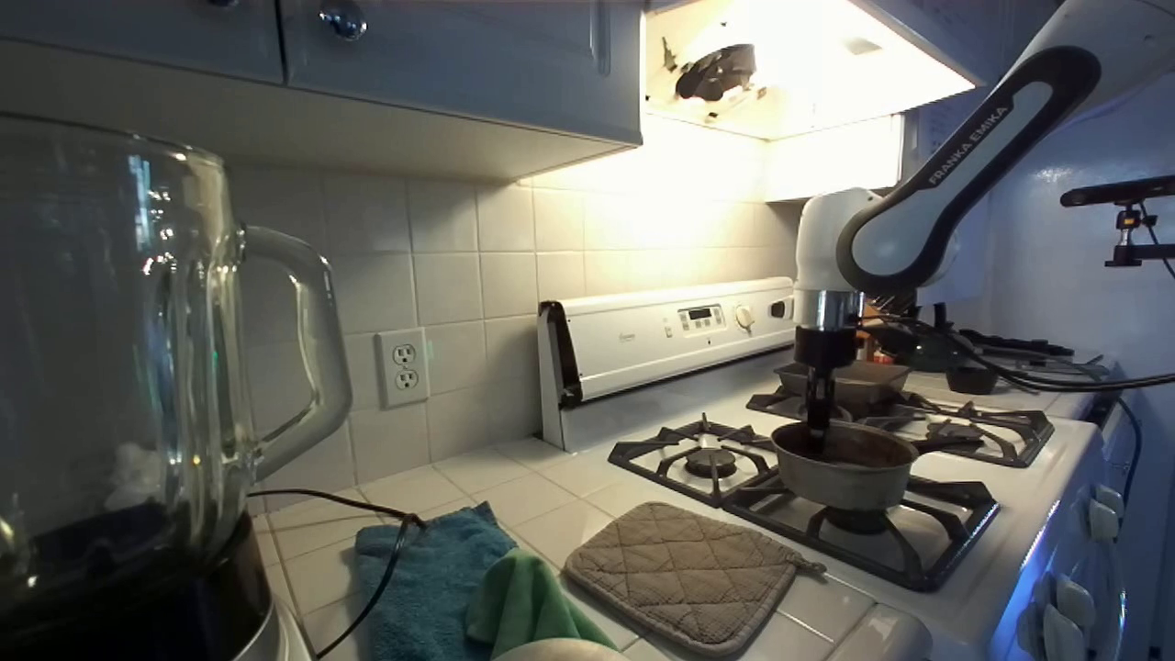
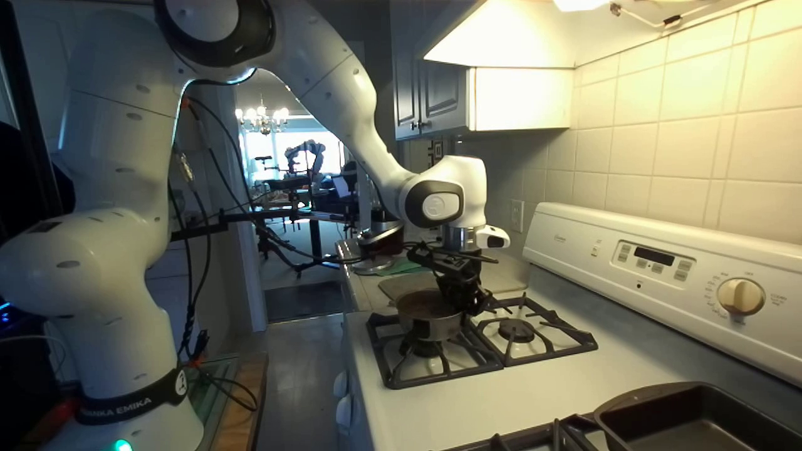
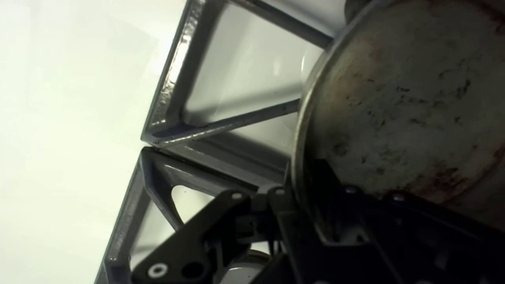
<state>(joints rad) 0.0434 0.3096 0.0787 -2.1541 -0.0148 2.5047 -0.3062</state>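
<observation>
A round, worn metal pot (image 1: 846,485) rests on a burner grate in both exterior views; its stained inside shows in the wrist view, where the pot floor (image 3: 398,90) has dark and reddish marks. My gripper (image 3: 305,163) reaches straight down at the pot's rim (image 3: 300,130). One finger lies outside the wall, close against it, and the other stands just inside. Only a thin dark strip shows between the inner finger and the wall, so the jaws look nearly shut on the pot wall. In an exterior view the gripper (image 2: 467,304) partly covers the pot's stove-back side.
Black grates (image 2: 539,332) surround the pot. A rectangular baking pan (image 2: 702,426) stands elsewhere on the stove, below the control panel (image 2: 655,257). On the tiled counter lie a quilted potholder (image 1: 684,574), a blue towel (image 1: 431,569) and a green cloth (image 1: 528,601), near a glass blender (image 1: 101,321).
</observation>
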